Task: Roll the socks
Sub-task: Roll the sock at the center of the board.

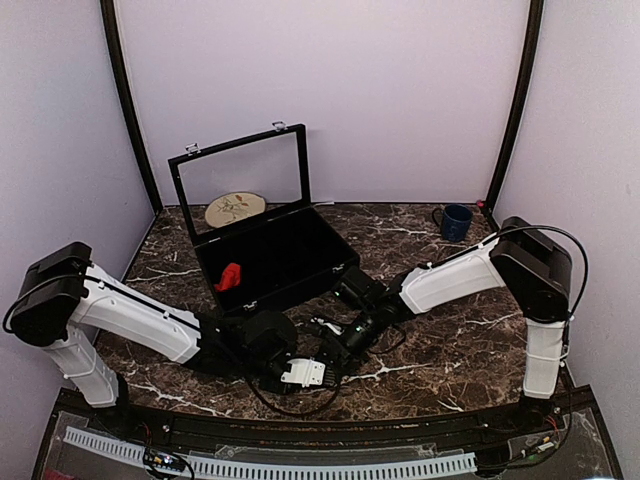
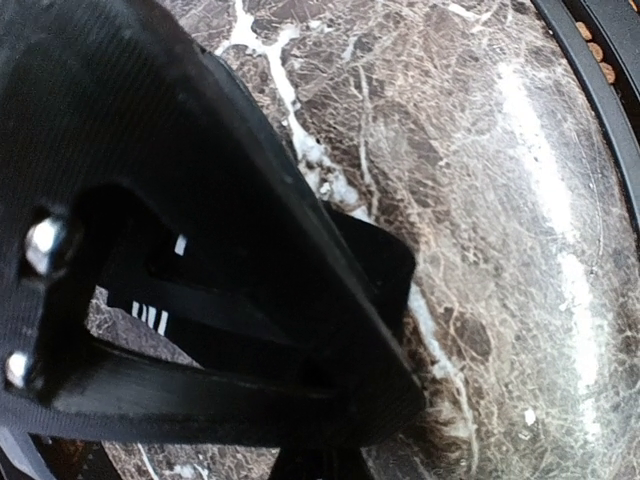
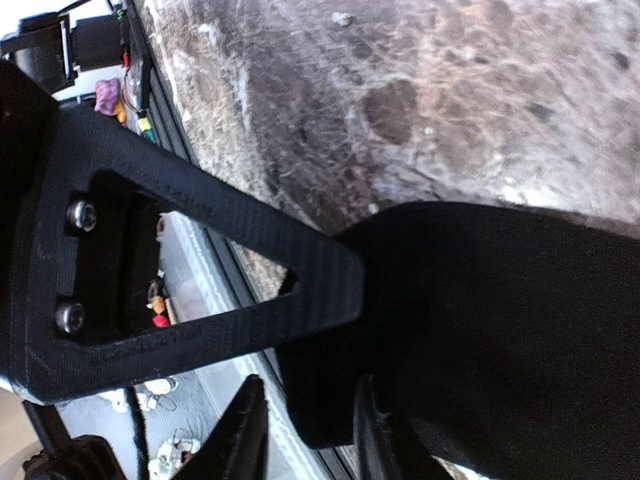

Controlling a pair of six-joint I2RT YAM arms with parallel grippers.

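The red sock (image 1: 230,277) lies inside the open black box (image 1: 295,255). Both grippers meet low over the marble table's front middle. The black sock (image 2: 385,265) shows white stripes through my left finger's frame and sticks out past the fingertips. My left gripper (image 2: 400,405) (image 1: 325,362) is shut, and it appears to pinch that sock. In the right wrist view the black sock (image 3: 500,330) is a dark mass at the upper fingertip. My right gripper (image 3: 300,340) (image 1: 345,345) has its jaws apart. From above, the arms hide the black sock.
The box's glass lid (image 1: 240,185) stands upright behind it. A round wooden disc (image 1: 235,208) lies behind the box and a blue mug (image 1: 456,221) stands at the back right. The table's front rail (image 1: 300,430) runs in front of the grippers.
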